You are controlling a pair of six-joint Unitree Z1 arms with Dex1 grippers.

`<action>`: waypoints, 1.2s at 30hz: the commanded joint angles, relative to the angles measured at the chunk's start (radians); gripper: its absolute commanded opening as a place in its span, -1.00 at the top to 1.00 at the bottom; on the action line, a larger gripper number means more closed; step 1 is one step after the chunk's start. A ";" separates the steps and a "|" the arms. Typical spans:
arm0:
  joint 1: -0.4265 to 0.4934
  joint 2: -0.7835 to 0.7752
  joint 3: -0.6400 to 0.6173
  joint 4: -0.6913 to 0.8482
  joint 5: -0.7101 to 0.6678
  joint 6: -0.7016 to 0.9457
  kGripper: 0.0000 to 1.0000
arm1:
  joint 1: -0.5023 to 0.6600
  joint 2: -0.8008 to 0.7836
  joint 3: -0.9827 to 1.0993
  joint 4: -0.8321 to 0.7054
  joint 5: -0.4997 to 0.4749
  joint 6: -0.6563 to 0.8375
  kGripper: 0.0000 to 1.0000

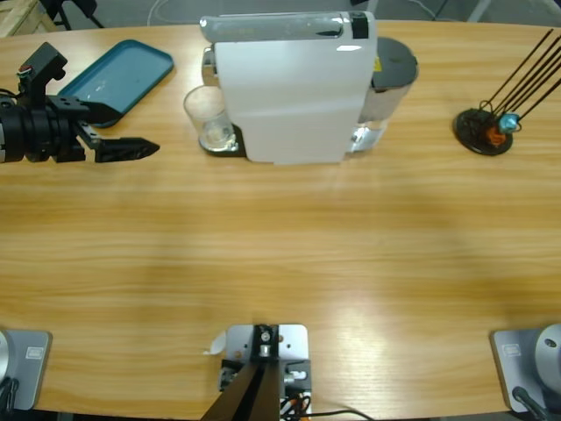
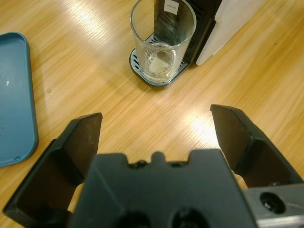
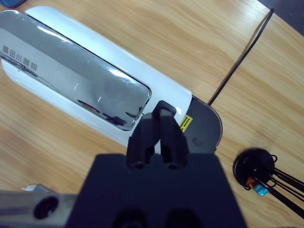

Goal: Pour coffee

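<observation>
The glass, with no coffee visible inside, stands on the drip tray of the white machine, upper middle of the frame. The left claw gapes wide near it, beside a teal tray on the bench. The right claw, pressed together, hangs above the machine.

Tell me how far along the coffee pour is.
Done: the glass stands on the drip tray of the white machine, though no coffee is visible in it. In hand: the left gripper, open, faces the glass, apart from it. The right gripper, shut, hangs above the machine. Left: pouring.
</observation>
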 commanded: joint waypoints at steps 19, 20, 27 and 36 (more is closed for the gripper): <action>-0.013 0.060 0.004 0.003 0.009 -0.009 -1.00 | -0.033 0.058 0.090 -0.017 -0.030 -0.005 1.00; -0.013 0.060 0.005 0.003 0.009 -0.009 -1.00 | -0.033 0.058 0.092 -0.022 -0.029 -0.005 1.00; -0.013 0.073 0.003 0.001 0.010 -0.009 -1.00 | -0.033 0.059 0.055 -0.017 -0.034 -0.005 1.00; -0.013 0.078 0.006 0.000 0.008 -0.009 -1.00 | -0.011 0.047 -0.009 0.002 -0.052 -0.005 1.00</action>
